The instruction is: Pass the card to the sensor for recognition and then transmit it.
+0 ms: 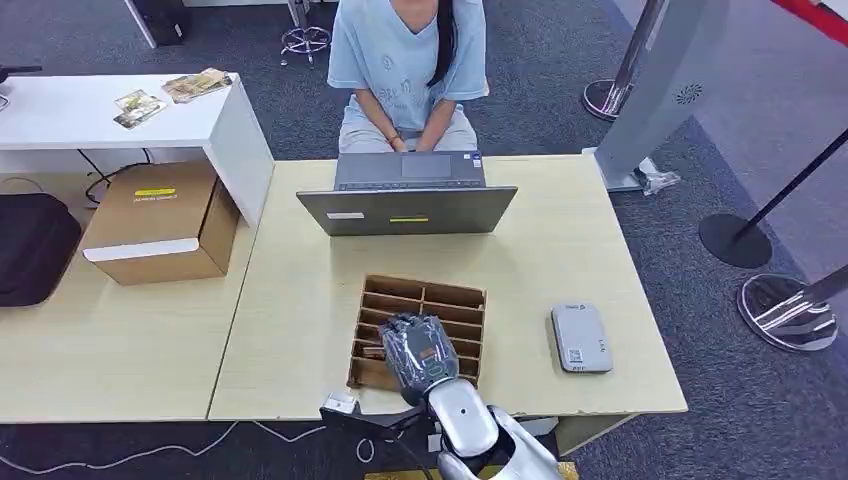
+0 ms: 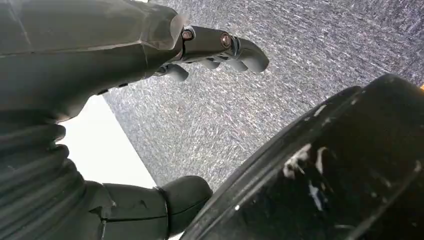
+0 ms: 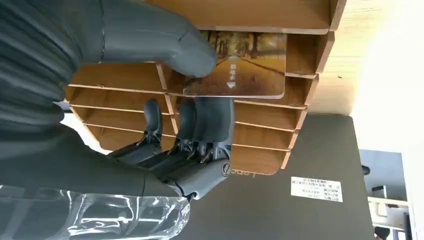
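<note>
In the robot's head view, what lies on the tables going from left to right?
Black bag → cardboard box → wooden slotted organizer, with the right hand over it → grey card sensor.

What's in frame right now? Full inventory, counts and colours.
card: 1, autumn-tree print, pinched by right hand over the organizer
organizer: 1, brown slotted wood, near-centre of desk
sensor: 1, grey flat reader, desk, right of organizer
laptop: 1, grey, open, far side of desk facing the person
desk: 1, light wood
cardboard box: 1, brown, on side table to the left
white table: 1, far left, printed cards on it
stanchion bases: several, dark or silver, on carpet at right
person: 1, light blue top, seated behind laptop
right hand: grey, holds card
left hand: grey, hanging above carpet, holds nothing
</note>
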You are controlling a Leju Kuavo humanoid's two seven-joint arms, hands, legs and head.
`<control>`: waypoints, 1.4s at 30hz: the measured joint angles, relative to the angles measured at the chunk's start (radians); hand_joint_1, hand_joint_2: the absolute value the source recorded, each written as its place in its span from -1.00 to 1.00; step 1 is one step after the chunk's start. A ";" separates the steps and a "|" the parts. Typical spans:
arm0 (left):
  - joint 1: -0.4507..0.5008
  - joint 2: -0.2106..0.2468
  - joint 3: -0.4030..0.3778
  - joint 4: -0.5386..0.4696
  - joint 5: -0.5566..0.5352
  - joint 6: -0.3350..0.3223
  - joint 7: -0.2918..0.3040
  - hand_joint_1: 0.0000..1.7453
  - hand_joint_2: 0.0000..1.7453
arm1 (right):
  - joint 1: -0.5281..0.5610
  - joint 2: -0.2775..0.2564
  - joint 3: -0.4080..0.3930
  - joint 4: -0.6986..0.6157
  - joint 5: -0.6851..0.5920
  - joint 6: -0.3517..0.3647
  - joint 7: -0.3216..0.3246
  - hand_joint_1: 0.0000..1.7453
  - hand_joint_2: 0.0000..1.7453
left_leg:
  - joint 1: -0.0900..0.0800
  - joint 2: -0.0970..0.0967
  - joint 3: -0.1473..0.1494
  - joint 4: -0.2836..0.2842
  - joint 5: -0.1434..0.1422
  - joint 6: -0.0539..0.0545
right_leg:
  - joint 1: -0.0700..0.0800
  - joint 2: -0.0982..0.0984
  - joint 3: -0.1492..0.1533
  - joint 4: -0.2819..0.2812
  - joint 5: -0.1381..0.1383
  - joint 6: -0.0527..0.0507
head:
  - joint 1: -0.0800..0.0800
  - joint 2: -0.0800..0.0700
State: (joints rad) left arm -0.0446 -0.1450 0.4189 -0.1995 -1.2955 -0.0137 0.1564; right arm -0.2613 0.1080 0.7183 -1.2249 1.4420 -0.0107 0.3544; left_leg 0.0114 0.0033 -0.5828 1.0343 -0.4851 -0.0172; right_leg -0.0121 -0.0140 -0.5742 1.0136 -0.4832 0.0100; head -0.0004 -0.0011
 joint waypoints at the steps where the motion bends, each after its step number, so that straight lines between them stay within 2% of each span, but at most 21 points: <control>1: 0.000 0.000 0.000 0.000 0.000 0.000 0.000 -1.00 1.00 | 0.000 0.000 0.000 0.000 0.000 0.000 0.000 0.44 1.00 | 0.000 0.000 0.000 0.000 0.000 0.000 | 0.000 0.000 0.000 0.000 0.000 0.000 | 0.000 0.000; 4: 0.000 0.000 0.000 0.000 0.000 0.000 0.000 -1.00 1.00 | -0.001 0.000 0.000 0.000 0.000 0.000 -0.001 0.44 1.00 | 0.000 0.000 0.000 0.000 0.000 0.000 | 0.000 0.000 0.000 0.000 0.000 0.000 | 0.000 0.000; 5: 0.000 0.000 0.000 0.000 0.000 0.000 0.000 -1.00 1.00 | -0.001 0.000 0.000 0.000 0.000 0.000 -0.001 0.38 1.00 | 0.000 0.000 0.000 0.000 0.000 0.000 | 0.000 0.000 0.000 0.000 0.000 0.000 | 0.000 0.000; 6: 0.000 0.000 0.000 0.000 0.000 0.000 0.000 -1.00 1.00 | -0.001 0.000 0.000 0.000 -0.001 0.000 -0.001 0.44 1.00 | 0.000 0.000 0.000 0.000 0.000 0.000 | 0.000 0.000 0.000 0.000 0.000 0.000 | 0.000 0.000; 12: 0.000 0.000 0.000 0.000 -0.003 0.000 0.000 -1.00 1.00 | -0.002 0.000 0.000 0.000 -0.003 0.000 -0.002 0.52 1.00 | 0.000 0.000 0.000 0.000 0.000 0.000 | 0.000 0.000 0.000 0.000 0.000 0.000 | 0.000 0.000; 14: 0.000 0.000 0.000 0.000 -0.003 0.000 0.000 -1.00 1.00 | -0.002 0.000 0.000 0.000 -0.004 -0.001 -0.002 0.68 1.00 | 0.000 0.000 0.000 0.000 0.000 0.000 | 0.000 0.000 0.000 0.000 0.000 0.000 | 0.000 0.000; 16: 0.000 0.000 0.000 0.000 -0.003 0.000 0.000 -1.00 1.00 | -0.002 0.000 0.000 0.000 -0.007 -0.002 -0.005 0.74 1.00 | 0.000 0.000 0.000 0.000 0.000 0.000 | 0.000 0.000 0.000 0.000 0.000 0.000 | 0.000 0.000; 17: 0.000 0.000 0.000 0.000 -0.003 0.000 0.000 -1.00 1.00 | -0.002 0.000 0.000 0.000 -0.010 -0.003 -0.006 0.92 1.00 | 0.000 0.000 0.000 0.000 0.000 0.000 | 0.000 0.000 0.000 0.000 0.000 0.000 | 0.000 0.000; 19: 0.000 0.000 0.000 0.000 -0.003 0.000 0.000 -1.00 1.00 | -0.002 0.000 0.000 0.000 -0.016 -0.004 -0.008 0.92 1.00 | 0.000 0.000 0.000 0.000 0.000 0.000 | 0.000 0.000 0.000 0.000 0.000 0.000 | 0.000 0.000; 20: 0.000 0.000 0.000 0.000 -0.003 0.000 0.000 -1.00 1.00 | -0.002 0.000 0.000 0.000 -0.019 -0.005 -0.010 1.00 1.00 | 0.000 0.000 0.000 0.000 0.000 0.000 | 0.000 0.000 0.000 0.000 0.000 0.000 | 0.000 0.000; 21: 0.000 0.000 0.000 0.000 -0.004 0.000 0.000 -1.00 1.00 | -0.002 0.000 0.000 0.000 -0.026 -0.009 -0.012 0.96 1.00 | 0.000 0.000 0.000 0.000 0.000 0.000 | 0.000 0.000 0.000 0.000 0.000 0.000 | 0.000 0.000; 26: 0.000 0.001 0.000 0.000 -0.011 -0.001 0.000 -1.00 1.00 | 0.000 0.000 0.000 -0.014 -0.053 -0.024 -0.022 1.00 1.00 | 0.000 0.000 0.000 0.000 0.000 0.000 | 0.000 0.000 0.000 0.000 0.000 0.000 | 0.000 0.000; 42: 0.000 0.001 0.000 0.000 -0.024 -0.002 0.000 -1.00 1.00 | 0.031 -0.010 -0.028 -0.117 -0.258 -0.016 -0.117 1.00 1.00 | 0.000 0.000 0.000 0.000 0.000 0.000 | 0.000 0.000 0.000 0.000 0.000 0.000 | 0.000 0.000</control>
State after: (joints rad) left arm -0.0444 -0.1438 0.4192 -0.1995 -1.3195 -0.0153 0.1564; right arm -0.2304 0.0977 0.6905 -1.3424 1.1837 -0.0271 0.2376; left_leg 0.0114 0.0034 -0.5828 1.0343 -0.4851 -0.0172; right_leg -0.0122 -0.0139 -0.5745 1.0136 -0.4832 0.0100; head -0.0004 -0.0011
